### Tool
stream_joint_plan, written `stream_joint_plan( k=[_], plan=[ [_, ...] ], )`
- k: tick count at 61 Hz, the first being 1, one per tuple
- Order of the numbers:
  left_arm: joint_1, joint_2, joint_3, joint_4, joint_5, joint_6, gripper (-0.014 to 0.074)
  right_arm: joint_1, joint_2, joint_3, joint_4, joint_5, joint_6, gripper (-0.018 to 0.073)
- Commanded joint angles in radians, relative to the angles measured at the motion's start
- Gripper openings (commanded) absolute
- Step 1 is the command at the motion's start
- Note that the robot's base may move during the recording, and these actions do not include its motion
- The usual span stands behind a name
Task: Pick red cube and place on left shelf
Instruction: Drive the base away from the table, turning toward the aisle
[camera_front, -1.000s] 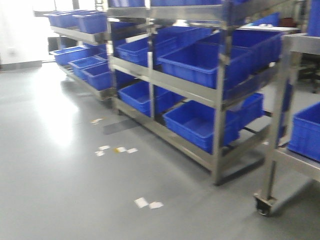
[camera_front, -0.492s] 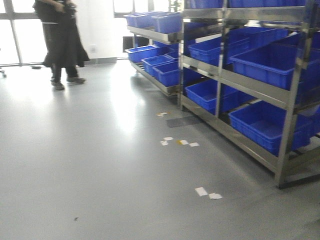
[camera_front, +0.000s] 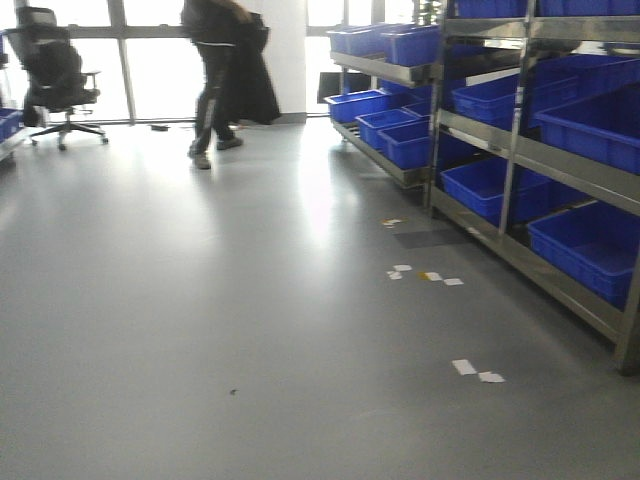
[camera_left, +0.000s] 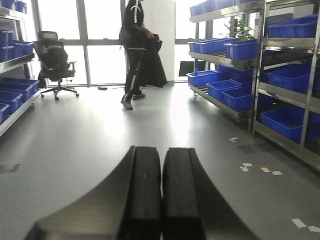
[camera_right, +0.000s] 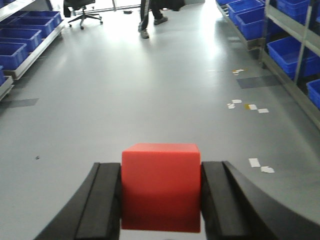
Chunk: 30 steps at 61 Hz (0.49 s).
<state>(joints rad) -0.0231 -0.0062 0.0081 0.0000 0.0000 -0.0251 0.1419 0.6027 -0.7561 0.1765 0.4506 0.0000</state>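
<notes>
1. Front view: a chair (camera_front: 58, 75) stands by the windows. A person (camera_front: 222, 70) is right of the chair. A rack (camera_front: 520, 150) with blue crates (camera_front: 590, 245) is far right of the chair.
2. Left wrist view: the left pincer (camera_left: 161, 160) is clenched on nothing. The left shelf (camera_left: 15, 95) runs just left of the chair (camera_left: 55, 62).
3. Right wrist view: the right pincer (camera_right: 161, 172) is grasping the red cube (camera_right: 160, 187), up off the floor (camera_right: 150, 90) and well in front of the chair (camera_right: 82, 10). The left shelf (camera_right: 30, 37) is left of the chair.
</notes>
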Motion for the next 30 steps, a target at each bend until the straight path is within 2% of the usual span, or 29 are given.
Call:
stream_joint_plan(
  k=[1, 30],
  plan=[
    [0.002, -0.014, 0.025, 0.000, -0.086, 0.000, 0.0102, -0.001, 0.000, -0.027, 0.008, -0.098, -0.006, 0.0056],
    [0.002, -0.014, 0.025, 0.000, -0.086, 0.000, 0.0102, -0.001, 0.000, -0.027, 0.008, -0.098, -0.006, 0.0056]
  ],
)
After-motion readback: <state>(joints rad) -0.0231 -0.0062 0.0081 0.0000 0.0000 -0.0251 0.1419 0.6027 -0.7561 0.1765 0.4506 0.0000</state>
